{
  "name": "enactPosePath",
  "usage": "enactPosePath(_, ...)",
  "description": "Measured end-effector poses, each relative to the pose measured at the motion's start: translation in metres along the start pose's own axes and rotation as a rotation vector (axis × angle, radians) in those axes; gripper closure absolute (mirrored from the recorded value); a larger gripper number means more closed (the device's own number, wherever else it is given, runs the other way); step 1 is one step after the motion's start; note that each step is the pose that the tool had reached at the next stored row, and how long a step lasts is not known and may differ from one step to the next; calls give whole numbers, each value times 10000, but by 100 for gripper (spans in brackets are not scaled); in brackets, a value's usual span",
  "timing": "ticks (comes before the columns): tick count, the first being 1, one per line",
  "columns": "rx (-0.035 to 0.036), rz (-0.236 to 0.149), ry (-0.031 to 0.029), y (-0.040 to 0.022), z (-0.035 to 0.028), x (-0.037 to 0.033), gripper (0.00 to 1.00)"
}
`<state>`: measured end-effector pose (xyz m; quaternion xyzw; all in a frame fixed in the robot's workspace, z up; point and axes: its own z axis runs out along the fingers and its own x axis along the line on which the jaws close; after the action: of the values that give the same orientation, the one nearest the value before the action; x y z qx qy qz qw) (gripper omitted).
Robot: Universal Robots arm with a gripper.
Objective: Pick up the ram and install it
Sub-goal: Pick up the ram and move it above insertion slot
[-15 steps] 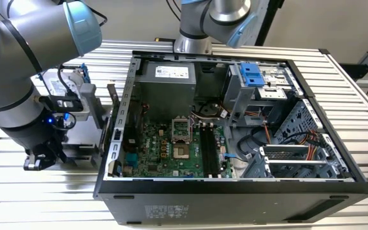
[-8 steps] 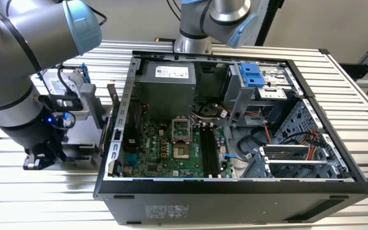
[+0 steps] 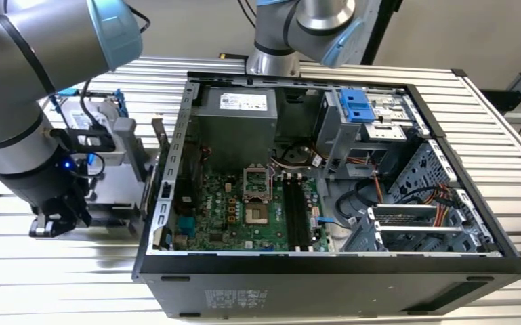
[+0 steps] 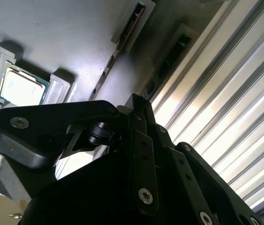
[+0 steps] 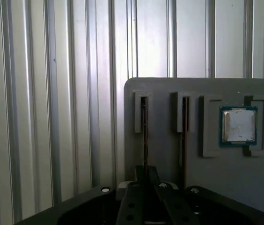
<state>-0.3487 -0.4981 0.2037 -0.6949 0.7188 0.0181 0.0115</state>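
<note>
Whereas the exterior view shows the computer case (image 3: pixel 332 271), the first wrist view places the end effector (image 5: pixel 144 174) at the ram (image 5: pixel 144 131); the gripper is closed.

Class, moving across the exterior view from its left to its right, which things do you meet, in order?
Hand → green motherboard → blue drive bracket → perforated metal panel.

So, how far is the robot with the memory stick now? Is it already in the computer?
Done: nothing yet; the long black slots on the board inside the computer case are empty. In hand: the gripper is down at the gray holder beside the case, in line with one memory stick standing there on edge. Whether it grips the stick, I cannot tell. Left: the lifting and the installing.
</note>
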Motion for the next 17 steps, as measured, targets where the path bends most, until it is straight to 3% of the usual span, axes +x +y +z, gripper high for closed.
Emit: enactPosePath(17,-1,0,1,2,-151,-6,100)
